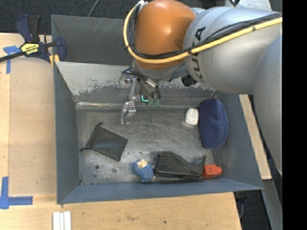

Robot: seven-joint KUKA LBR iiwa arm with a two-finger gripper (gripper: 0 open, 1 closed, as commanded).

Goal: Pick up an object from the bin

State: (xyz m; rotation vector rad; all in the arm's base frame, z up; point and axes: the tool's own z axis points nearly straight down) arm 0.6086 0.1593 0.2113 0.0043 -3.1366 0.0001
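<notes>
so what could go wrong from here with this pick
1. The gripper hangs close to the back wall, over bare floor. Going straight down, it might scrape the wall or come up with nothing.
2. The dark pouch lies flat on the floor, so it may be hard to pinch.
3. By the front wall the blue toy, black case and orange block lie crowded together. A grab there could catch two.
</notes>
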